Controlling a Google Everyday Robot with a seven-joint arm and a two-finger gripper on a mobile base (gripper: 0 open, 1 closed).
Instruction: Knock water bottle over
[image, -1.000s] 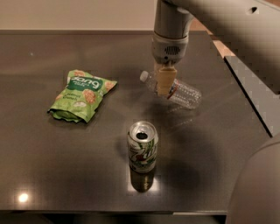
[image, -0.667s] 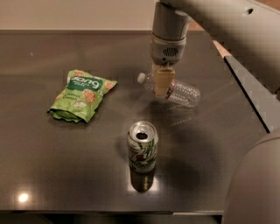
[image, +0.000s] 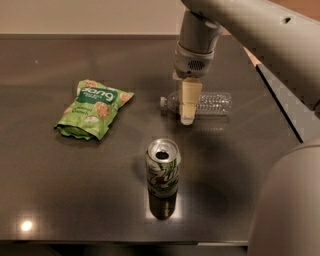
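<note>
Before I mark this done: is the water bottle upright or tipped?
Tipped: the water bottle lies on its side on the table; the gripper hangs in front of its neck end.

Dim, table (image: 75, 200) glare, end effector (image: 186, 118) over bottle (image: 215, 103)

One bottle (image: 214, 103) by gripper (image: 188, 118), one can (image: 162, 172), one bag (image: 94, 108)

claw (image: 187, 114) over lying water bottle (image: 214, 103); can (image: 163, 172) before it, bag (image: 93, 108) left.
</note>
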